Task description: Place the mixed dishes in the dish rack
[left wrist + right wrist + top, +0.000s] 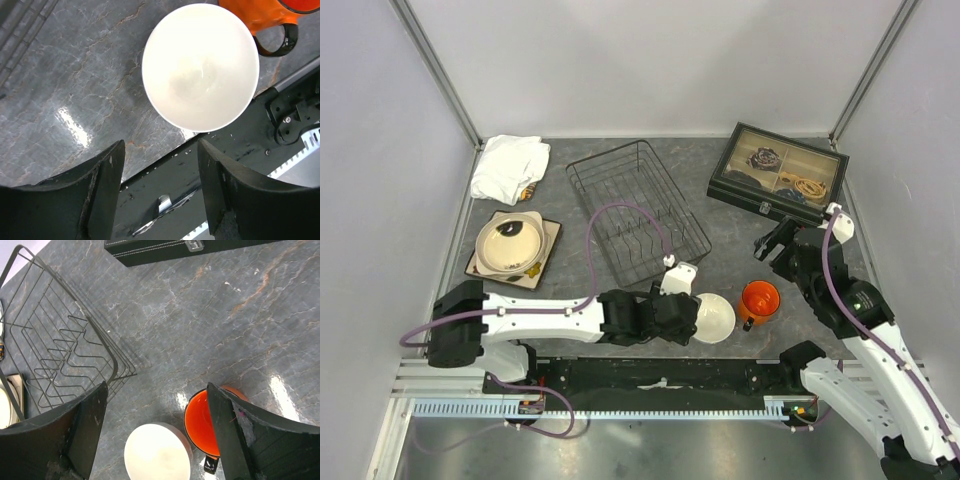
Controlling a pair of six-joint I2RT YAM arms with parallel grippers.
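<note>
The white bowl (pixel 713 317) sits near the table's front edge, with the orange mug (pixel 759 300) just to its right. The cream brown-rimmed plate (pixel 510 245) lies on the square tan plate (pixel 551 236) at the left. The black wire dish rack (pixel 638 210) stands empty in the middle. My left gripper (pixel 686 316) is open and empty just left of the bowl (pixel 201 67), which lies beyond its fingertips (pixel 107 195). My right gripper (pixel 777 243) is open and empty, above and behind the mug (pixel 202 422) and the bowl (pixel 157 452).
A white folded cloth (pixel 510 167) lies at the back left. A black glass-lidded compartment box (pixel 778 173) stands at the back right. The black base rail (pixel 165 200) runs along the table's front edge, right under my left gripper. The rack's corner (pixel 60 355) shows in the right wrist view.
</note>
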